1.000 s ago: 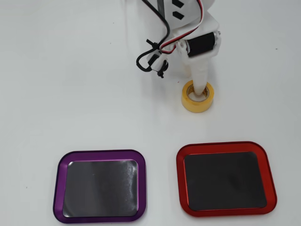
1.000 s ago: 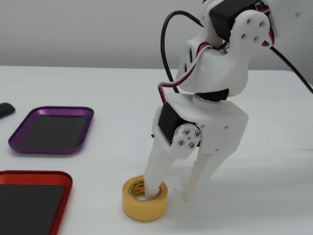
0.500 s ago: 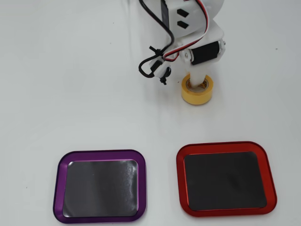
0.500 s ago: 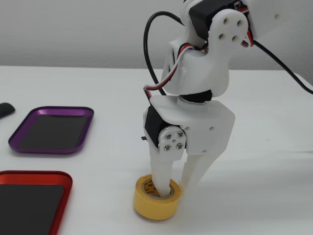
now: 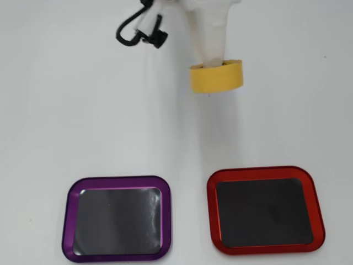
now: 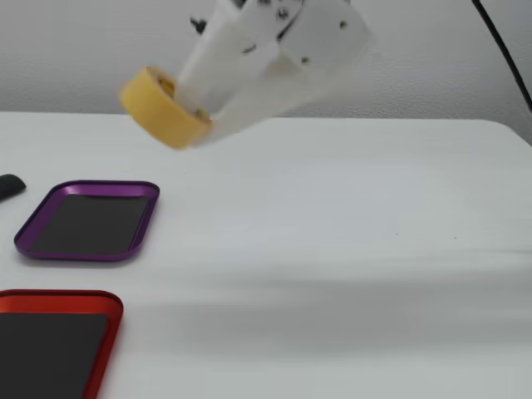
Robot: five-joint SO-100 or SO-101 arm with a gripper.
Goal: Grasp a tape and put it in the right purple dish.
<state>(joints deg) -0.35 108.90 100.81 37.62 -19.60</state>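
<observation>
Now, with the end effector (image 6: 195,116) grasping the tape (image 6: 160,108) aloft, I should swing steadily over the purple dish (image 6: 33,247) near the surface's edge before lowering.

Yellow tape (image 5: 217,77), purple dish (image 5: 117,183), red tray (image 5: 265,172), white claw (image 6: 199,115).

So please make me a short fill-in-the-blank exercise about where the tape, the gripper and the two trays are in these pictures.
1. The gripper holds the yellow tape ____ the table, not resting on it.
2. Both trays are ____ inside.
3. In the overhead view, the purple dish lies to the ____ of the red tray.

Missing words: above; empty; left
</observation>
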